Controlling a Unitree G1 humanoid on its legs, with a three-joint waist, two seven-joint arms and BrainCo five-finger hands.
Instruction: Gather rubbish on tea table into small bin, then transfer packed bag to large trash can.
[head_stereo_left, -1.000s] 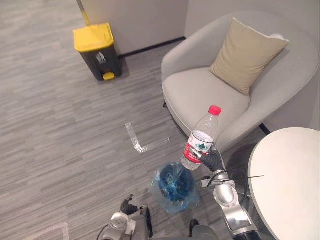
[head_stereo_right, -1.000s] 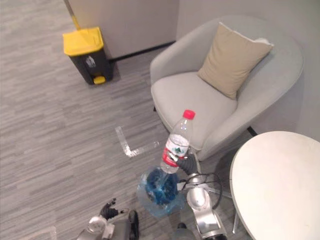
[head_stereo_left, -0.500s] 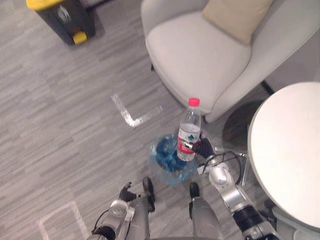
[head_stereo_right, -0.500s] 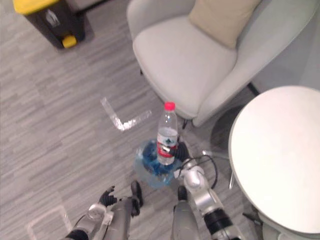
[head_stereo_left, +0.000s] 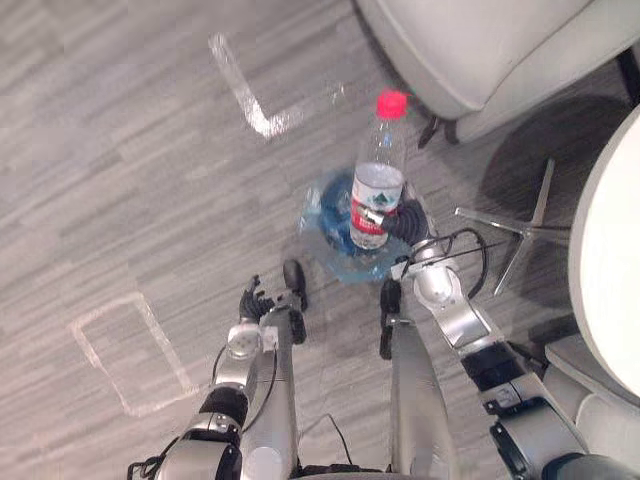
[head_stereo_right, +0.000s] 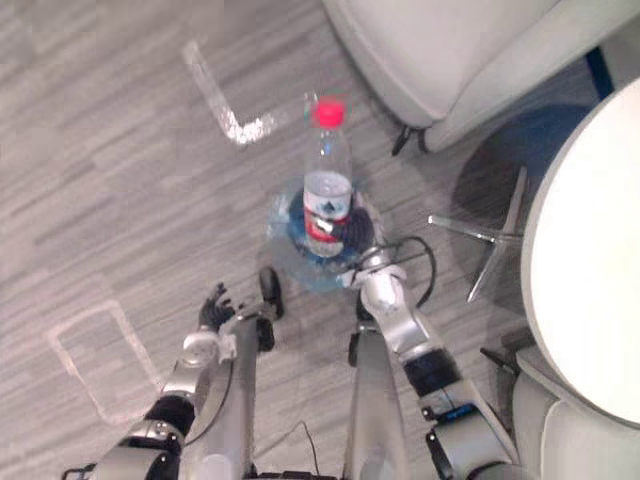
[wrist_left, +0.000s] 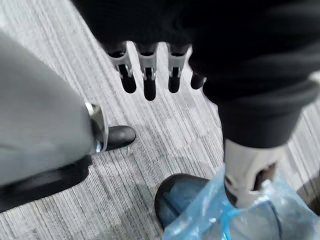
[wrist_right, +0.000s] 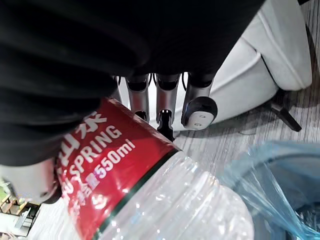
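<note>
Grey plank floor (head_stereo_left: 120, 150). White tape L (head_stereo_left: 250, 100) upper left of centre, armchair (head_stereo_left: 480, 50) across the top right, tea table (head_stereo_left: 610, 260) rim down the right edge. Small bin (head_stereo_left: 325, 235) with its blue bag liner stands on the floor at centre frame, just below the chair.

Right hand (head_stereo_left: 400, 222) is wrapped round the label of the water bottle (head_stereo_left: 375, 190). Bottle is upright, red cap up, base lined up over the bin mouth; can't tell if the base is already inside the liner. Left hand (head_stereo_left: 252, 300) sits lower left of the bin, fingers straight and relaxed, holding nothing.

Step in hand, as I read it: drop the bottle into the bin. Bottle looks tall against the bin, so an upright release risks it tipping over the rim. Better:
- lower until the base is inside the liner
- lean it toward the bin's centre
- then let go

Fingers should clear the loose bag edge on the way out, or the liner may snag and lift with the hand.
</note>
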